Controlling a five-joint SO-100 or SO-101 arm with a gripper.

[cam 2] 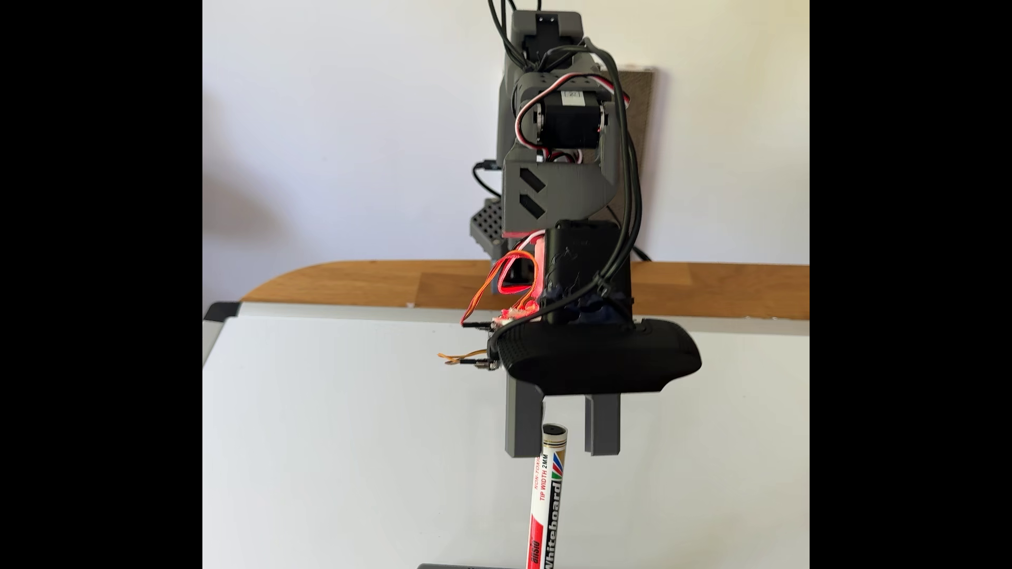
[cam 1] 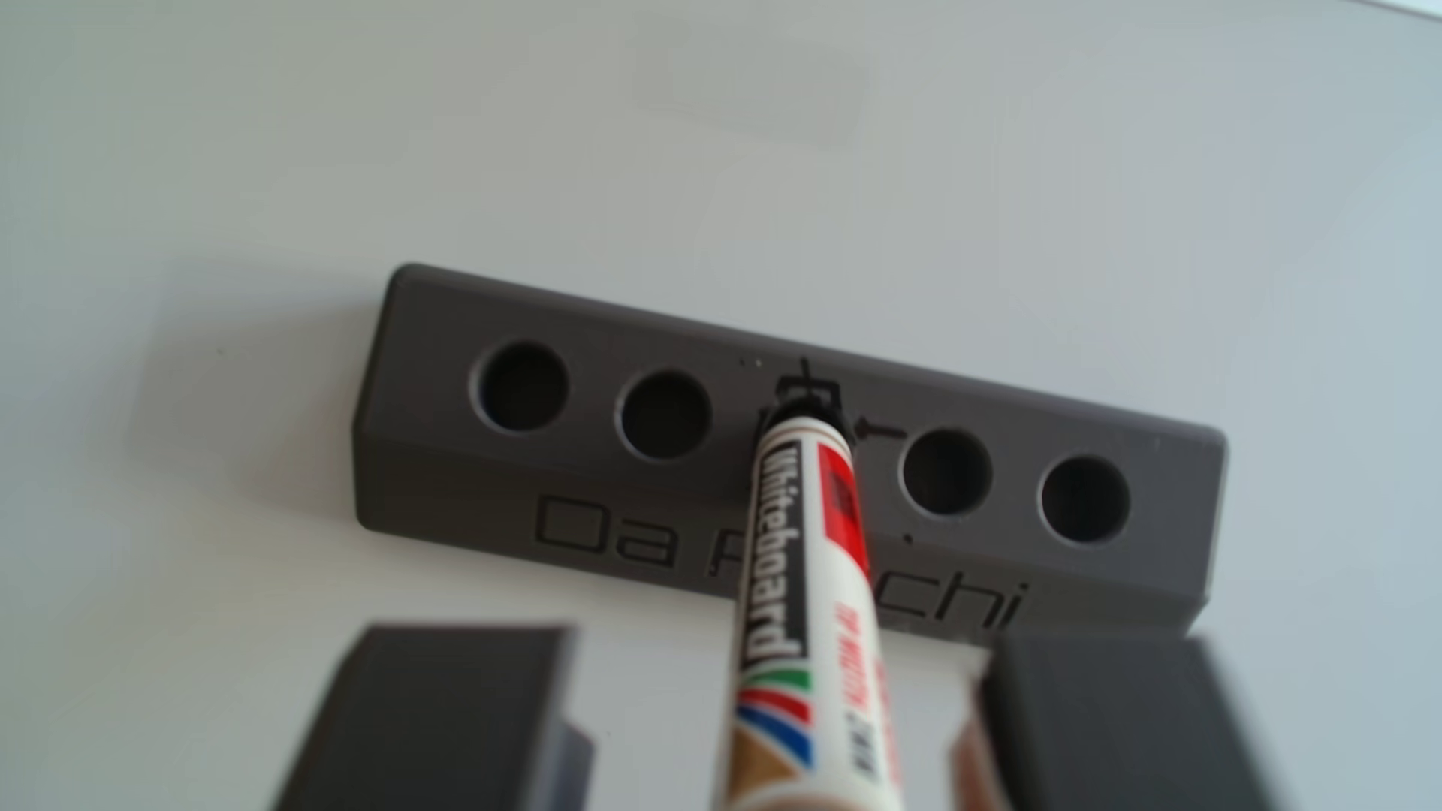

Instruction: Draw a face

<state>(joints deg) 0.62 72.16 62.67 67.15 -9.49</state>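
Fixed view: claw [cam 2: 564, 437] open around marker [cam 2: 547, 492] standing in holder [cam 1: 780, 452].

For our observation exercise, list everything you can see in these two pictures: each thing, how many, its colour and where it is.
marker: one, white barrel with red and black print, standing in the middle hole of the holder, between the open fingers.
marker holder: one, dark grey block, on the whiteboard; four empty round holes, engraved lettering on its front.
whiteboard: one, white, lying on the table.
table: one, brown wood, behind the whiteboard.
wall: white, behind the table.
cables: several, black, red and orange, along the arm.
arm: one, grey and black, above the whiteboard.
gripper: one, grey, open around the marker's top.
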